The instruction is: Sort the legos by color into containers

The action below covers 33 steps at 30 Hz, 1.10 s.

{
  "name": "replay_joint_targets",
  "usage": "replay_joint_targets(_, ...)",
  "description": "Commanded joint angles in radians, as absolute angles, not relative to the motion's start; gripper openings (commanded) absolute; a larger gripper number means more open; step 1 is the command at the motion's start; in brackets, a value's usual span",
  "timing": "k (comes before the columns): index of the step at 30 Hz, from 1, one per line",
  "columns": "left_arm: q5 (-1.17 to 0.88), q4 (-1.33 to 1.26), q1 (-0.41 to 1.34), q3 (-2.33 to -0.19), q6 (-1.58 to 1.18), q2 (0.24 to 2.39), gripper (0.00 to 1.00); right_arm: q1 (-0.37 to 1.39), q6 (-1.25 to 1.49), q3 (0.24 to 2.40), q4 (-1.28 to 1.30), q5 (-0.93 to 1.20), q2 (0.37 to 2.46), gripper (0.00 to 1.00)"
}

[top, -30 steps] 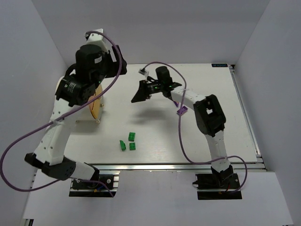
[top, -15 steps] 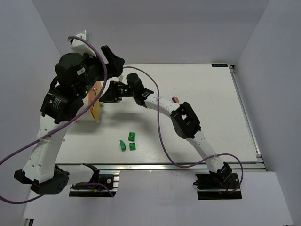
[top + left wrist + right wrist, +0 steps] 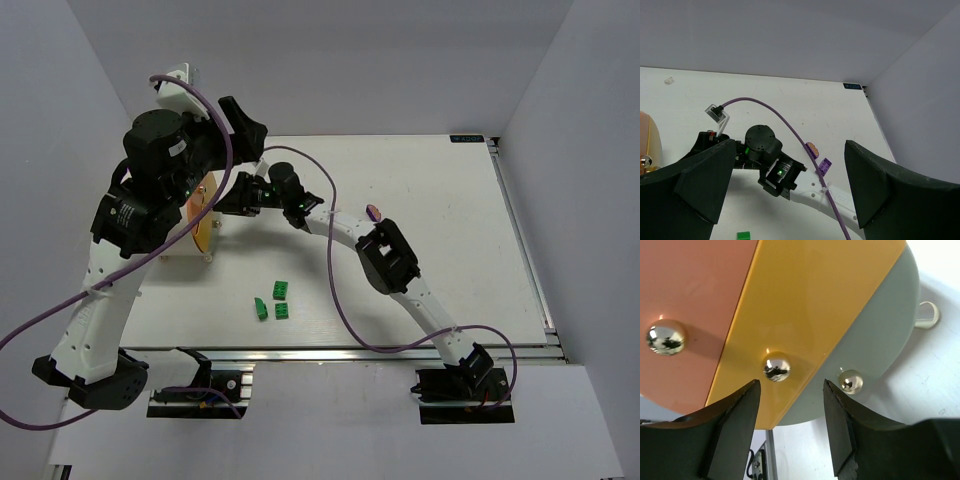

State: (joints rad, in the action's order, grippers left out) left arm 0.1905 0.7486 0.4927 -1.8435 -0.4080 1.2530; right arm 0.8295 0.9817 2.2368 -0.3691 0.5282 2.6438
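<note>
Drum [image 3: 815,290] sat at the table's [image 3: 450,250] left side, face turned toward the middle. The face was glossy and flat, split into salmon, yellow-orange and pale grey bands, each with one shiny round brass knob [image 3: 776,366]. You had the right gripper [image 3: 791,385] right up at that face, matte black fingers spread apart just below the middle knob, gripping nothing; touching the face or not, cannot tell. Your left gripper [image 3: 790,150] hung high over the drum, jaws spread wide, empty, looking down on the right arm. What the drum held could not be seen. Three green bricks [image 3: 282,290], small, studded, hard plastic, lay close together near the front, well apart from the drum. One purple brick [image 3: 825,166] lay just beside the right arm, mid-table. Table was white, smooth, with a metal rail [image 3: 350,352] along the near edge; plain pale walls [image 3: 350,60] stood on three sides
</note>
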Motion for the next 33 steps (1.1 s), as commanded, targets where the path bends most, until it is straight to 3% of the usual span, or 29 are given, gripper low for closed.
replay_joint_targets(1,0.17,0.752,0.488,-1.841,-0.403,1.239,0.98,0.831,0.979,2.31,-0.422,0.499,2.663,0.58)
replay_joint_targets(20,0.149,0.778,0.488,-1.835,-0.405,1.261,0.98,0.848,0.992,2.345,-0.492,0.451,2.714,0.57)
replay_joint_targets(33,0.16,0.773,0.488,-1.818,-0.419,1.253,0.98,0.857,1.011,2.336,-0.514,0.46,2.715,0.47)
